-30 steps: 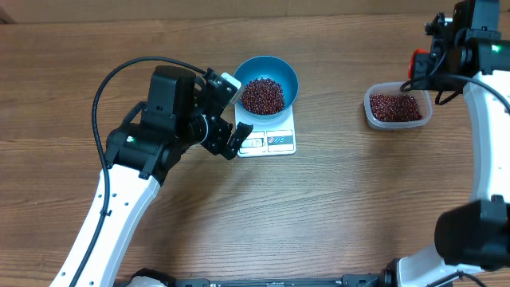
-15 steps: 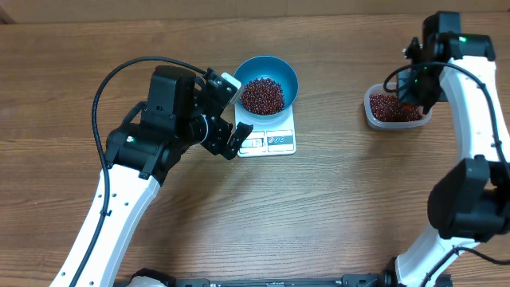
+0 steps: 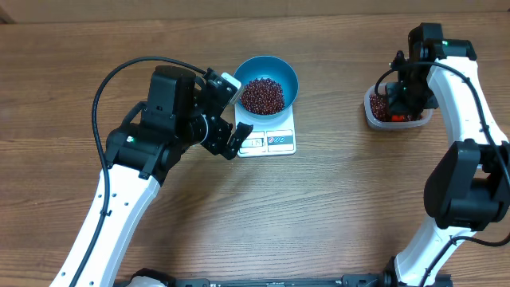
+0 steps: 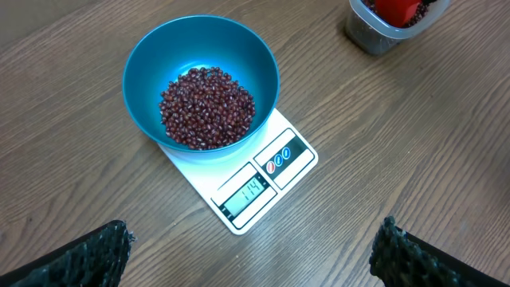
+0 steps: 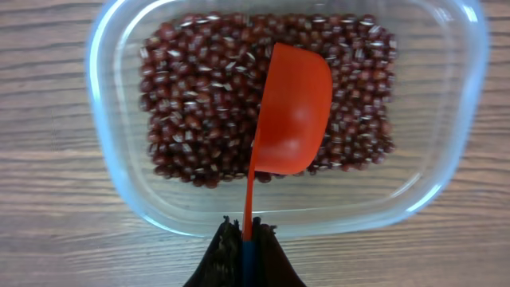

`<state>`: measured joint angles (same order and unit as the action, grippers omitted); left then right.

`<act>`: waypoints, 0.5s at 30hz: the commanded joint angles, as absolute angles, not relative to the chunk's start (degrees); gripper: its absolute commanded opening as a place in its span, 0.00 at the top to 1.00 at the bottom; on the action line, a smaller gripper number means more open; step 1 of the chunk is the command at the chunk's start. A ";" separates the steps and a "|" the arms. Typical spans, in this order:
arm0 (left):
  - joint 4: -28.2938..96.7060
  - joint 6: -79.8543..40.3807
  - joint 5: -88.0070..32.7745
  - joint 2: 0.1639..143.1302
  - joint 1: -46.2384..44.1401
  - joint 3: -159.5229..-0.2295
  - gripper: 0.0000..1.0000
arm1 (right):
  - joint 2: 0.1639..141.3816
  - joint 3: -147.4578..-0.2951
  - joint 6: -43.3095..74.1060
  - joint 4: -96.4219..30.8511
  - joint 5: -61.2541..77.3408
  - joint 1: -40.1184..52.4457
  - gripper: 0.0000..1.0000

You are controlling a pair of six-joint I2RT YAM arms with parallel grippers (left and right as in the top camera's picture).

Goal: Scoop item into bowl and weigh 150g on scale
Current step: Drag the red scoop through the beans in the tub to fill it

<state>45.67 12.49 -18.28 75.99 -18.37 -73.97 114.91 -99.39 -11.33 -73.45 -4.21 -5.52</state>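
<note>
My left gripper (image 3: 236, 110) hangs released at 9 o'clock of the scale (image 4: 199, 171). The blue bowl (image 4: 159, 56) sits on the scale's 12 o'clock end with beans (image 4: 207, 108) heaped inside. The display (image 4: 249, 191) shows 114. Well apart at 3 o'clock, my right gripper (image 5: 243, 239) is clenched on the red scoop (image 5: 291, 112), over the beans in the clear tub (image 5: 119, 183).

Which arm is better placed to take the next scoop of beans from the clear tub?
Right. The right pincer is shut on the red scoop, whose cup is in the clear tub over the beans. The left pincer is open and empty, beside the scale and blue bowl.
</note>
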 commanded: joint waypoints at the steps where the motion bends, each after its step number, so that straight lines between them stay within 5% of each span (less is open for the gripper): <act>1: 45.65 13.74 -19.07 75.31 -18.39 -74.74 0.00 | 115.24 -98.83 -14.00 -73.80 1.63 -5.41 0.96; 15: 45.65 13.76 -19.07 75.31 -18.39 -74.74 0.01 | 115.18 -99.07 -16.01 -73.82 15.16 -7.29 0.96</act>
<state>45.67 12.49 -18.28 75.96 -18.37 -73.97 114.93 -99.31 -14.00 -73.73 7.97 -6.52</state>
